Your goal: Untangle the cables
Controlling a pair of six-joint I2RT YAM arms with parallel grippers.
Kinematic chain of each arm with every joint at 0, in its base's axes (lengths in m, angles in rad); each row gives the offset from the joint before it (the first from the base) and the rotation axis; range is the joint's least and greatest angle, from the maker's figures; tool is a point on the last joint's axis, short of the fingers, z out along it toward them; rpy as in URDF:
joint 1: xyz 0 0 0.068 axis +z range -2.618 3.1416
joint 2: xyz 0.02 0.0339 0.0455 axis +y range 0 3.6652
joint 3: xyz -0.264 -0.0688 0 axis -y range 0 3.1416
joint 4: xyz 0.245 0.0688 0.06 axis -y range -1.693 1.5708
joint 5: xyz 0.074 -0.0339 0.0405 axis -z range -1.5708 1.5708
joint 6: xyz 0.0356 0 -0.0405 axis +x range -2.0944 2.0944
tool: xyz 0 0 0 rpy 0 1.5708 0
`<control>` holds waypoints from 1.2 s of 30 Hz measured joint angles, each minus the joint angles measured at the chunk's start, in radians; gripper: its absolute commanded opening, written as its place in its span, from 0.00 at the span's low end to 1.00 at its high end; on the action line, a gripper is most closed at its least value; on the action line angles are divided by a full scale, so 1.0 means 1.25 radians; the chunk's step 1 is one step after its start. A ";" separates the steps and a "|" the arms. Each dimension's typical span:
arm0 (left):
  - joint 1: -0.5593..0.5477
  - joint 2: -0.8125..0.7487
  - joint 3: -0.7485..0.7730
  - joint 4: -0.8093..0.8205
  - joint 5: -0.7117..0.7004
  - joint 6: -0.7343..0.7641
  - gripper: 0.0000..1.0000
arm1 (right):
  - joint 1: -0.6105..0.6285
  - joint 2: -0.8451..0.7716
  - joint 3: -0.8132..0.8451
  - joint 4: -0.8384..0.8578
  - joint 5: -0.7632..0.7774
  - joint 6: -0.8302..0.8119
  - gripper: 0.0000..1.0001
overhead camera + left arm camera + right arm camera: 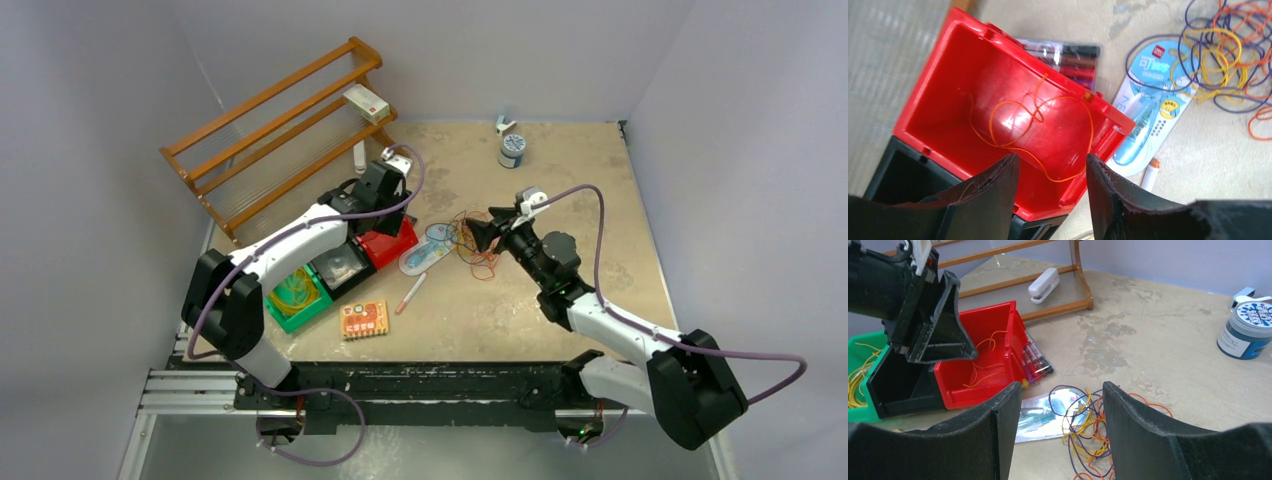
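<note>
A tangle of thin purple, yellow and orange cables (474,246) lies mid-table; it also shows in the left wrist view (1218,55) and the right wrist view (1088,425). One orange cable (1043,125) lies loose inside the red bin (918,100), which shows from above (392,246). Yellow cables (857,377) lie in the green bin (297,297). My left gripper (1050,162) is open and empty, just above the red bin. My right gripper (1062,390) is open and empty, hovering over the tangle without touching it.
A black bin (340,266) sits between the red and green ones. A pen package (425,250) lies under the tangle's edge, a marker (410,293) and an orange card (364,320) nearer me. A wooden rack (280,130) stands back left, a blue jar (512,150) at the back.
</note>
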 measured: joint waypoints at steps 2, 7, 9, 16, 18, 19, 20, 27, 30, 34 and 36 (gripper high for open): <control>-0.007 0.012 -0.004 -0.006 0.014 0.005 0.51 | 0.000 0.007 0.000 -0.001 -0.002 0.000 0.63; -0.028 0.061 -0.005 -0.015 0.037 0.014 0.51 | 0.000 0.010 0.000 0.000 -0.003 0.000 0.63; -0.034 0.074 -0.005 -0.020 0.040 0.020 0.48 | 0.000 0.010 0.000 -0.001 -0.003 0.000 0.63; -0.038 0.105 -0.005 -0.030 0.003 0.026 0.34 | 0.000 0.010 0.000 0.000 -0.002 0.000 0.63; -0.038 0.117 -0.005 -0.029 -0.019 0.026 0.31 | 0.000 0.010 0.000 0.000 -0.002 0.000 0.63; -0.038 0.121 -0.005 -0.030 -0.027 0.026 0.30 | 0.000 0.010 0.000 0.000 -0.002 0.000 0.63; -0.038 0.127 -0.005 -0.033 -0.038 0.026 0.29 | 0.000 0.010 0.000 0.000 -0.002 0.000 0.63; -0.038 0.155 -0.005 -0.036 -0.112 0.025 0.23 | 0.000 0.010 0.000 0.000 -0.002 0.000 0.63; -0.038 0.164 -0.001 -0.038 -0.135 0.024 0.24 | 0.000 0.010 0.000 0.000 -0.002 0.000 0.63; -0.038 0.163 0.003 -0.038 -0.128 0.025 0.33 | 0.000 0.010 0.000 0.000 -0.002 0.000 0.63; -0.038 0.155 0.003 -0.038 -0.111 0.025 0.38 | 0.000 0.010 0.000 0.000 -0.002 0.000 0.63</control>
